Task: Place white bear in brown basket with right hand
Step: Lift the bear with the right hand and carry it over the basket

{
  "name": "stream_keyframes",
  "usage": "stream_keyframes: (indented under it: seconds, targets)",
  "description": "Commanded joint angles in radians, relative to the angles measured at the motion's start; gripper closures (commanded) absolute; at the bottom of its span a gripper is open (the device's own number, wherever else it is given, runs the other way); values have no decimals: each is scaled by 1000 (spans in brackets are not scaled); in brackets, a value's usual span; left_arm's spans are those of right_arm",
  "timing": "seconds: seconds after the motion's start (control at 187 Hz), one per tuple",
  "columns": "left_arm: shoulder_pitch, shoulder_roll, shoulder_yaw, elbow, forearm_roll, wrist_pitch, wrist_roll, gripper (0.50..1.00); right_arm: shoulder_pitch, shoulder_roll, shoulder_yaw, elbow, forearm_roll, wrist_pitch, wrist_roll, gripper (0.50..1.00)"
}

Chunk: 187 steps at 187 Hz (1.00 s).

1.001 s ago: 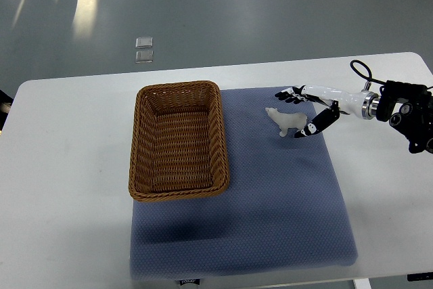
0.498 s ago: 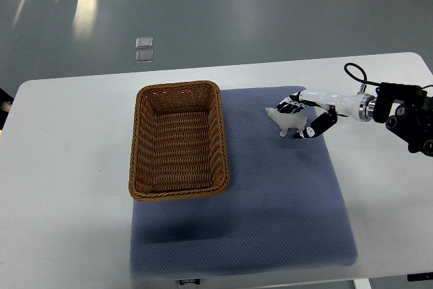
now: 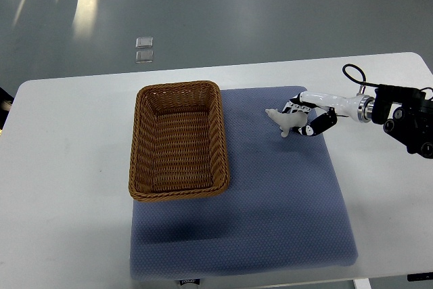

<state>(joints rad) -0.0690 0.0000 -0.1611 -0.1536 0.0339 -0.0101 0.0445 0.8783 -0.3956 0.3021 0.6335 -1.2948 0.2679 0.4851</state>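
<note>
Right hand [image 3: 306, 117] at white bear [image 3: 285, 121], fingers [image 3: 323, 123] wrapped around rear of body, grasping. Bear on blue mat [image 3: 284, 194], not yet lifted. Brown basket [image 3: 178, 140] empty, well apart to left. Remaining: lift, transfer, release.

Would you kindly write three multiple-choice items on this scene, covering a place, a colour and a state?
1. Where is the white bear?
A. in the basket
B. on the blue mat, right of the basket
C. on the bare table

2. What colour is the basket?
A. brown
B. green
C. white

3. What is inside the basket?
A. a bear
B. a cup
C. nothing

Answers: 1 B, it stands on the blue mat with the right hand closing around it; 2 A, the wicker is brown; 3 C, its bottom is bare.
</note>
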Motion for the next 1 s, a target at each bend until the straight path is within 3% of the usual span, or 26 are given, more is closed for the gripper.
stream_keyframes:
  seconds: [0.0, 0.535, 0.995]
  targets:
    - [0, 0, 0, 0, 0, 1, 0, 500, 13, 3, 0, 0, 0, -9, 0, 1000]
    - [0, 0, 0, -1, 0, -1, 0, 500, 206, 31, 2, 9, 5, -12, 0, 1000]
    - [0, 0, 0, 0, 0, -1, 0, 500, 326, 264, -156, -9, 0, -32, -7, 1000]
